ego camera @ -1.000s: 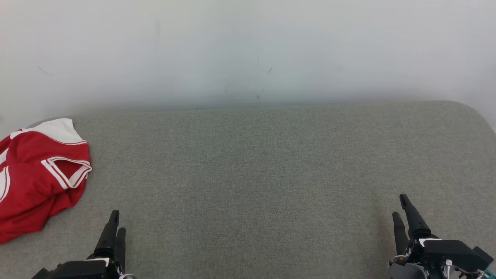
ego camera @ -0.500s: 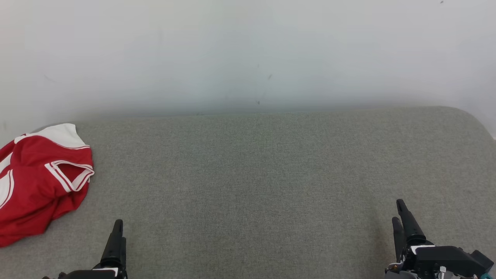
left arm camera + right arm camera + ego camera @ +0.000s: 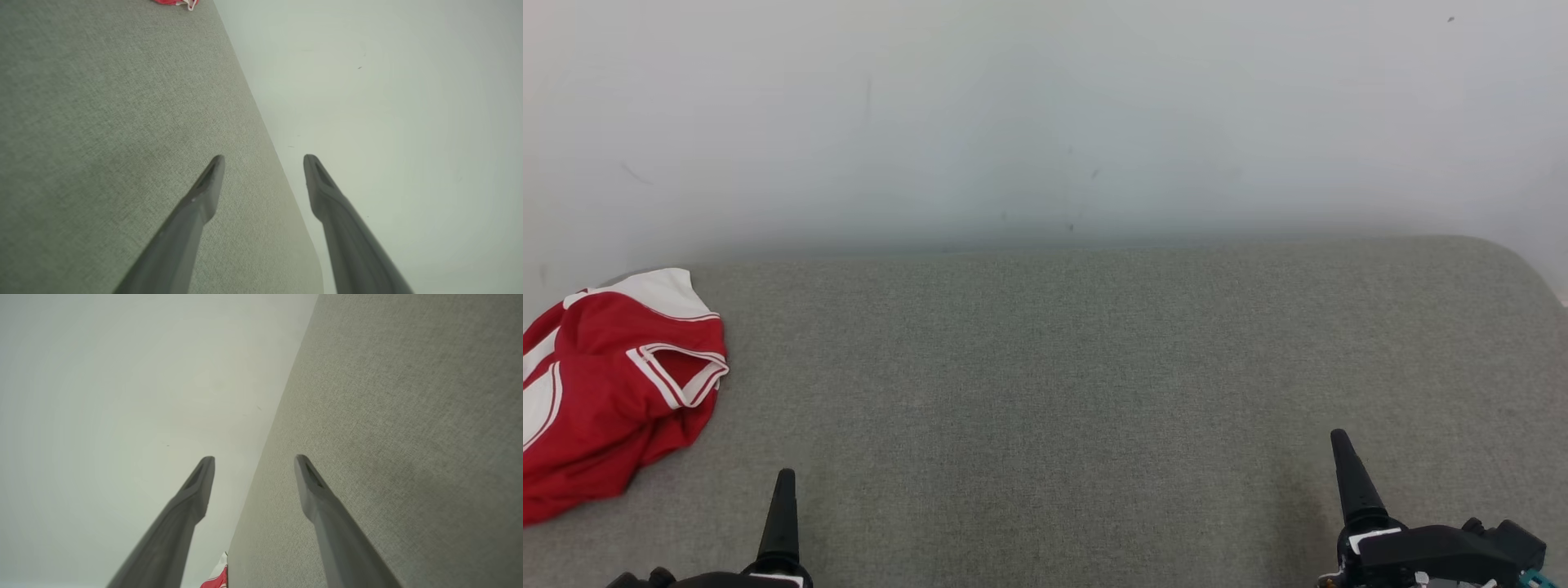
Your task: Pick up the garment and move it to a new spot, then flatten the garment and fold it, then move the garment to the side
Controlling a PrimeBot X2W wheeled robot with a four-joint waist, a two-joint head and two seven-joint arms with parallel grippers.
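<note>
The wide grey woven fabric surface (image 3: 1045, 392) reaches back to a pale plain wall (image 3: 1045, 106). At its far left lies the crumpled red garment with white trim (image 3: 613, 392), cut by the edge of the head view. Its long axis runs from the wall side toward the near left, and a white-edged opening faces right. The left gripper (image 3: 264, 157) and the right gripper (image 3: 254, 457) have their fingers spread wide, holding nothing, well apart from the garment.

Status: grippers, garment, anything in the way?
Left gripper and right gripper open, empty. Bunched red shirt with white trim at left end of grey fabric surface. Nothing in the way.
</note>
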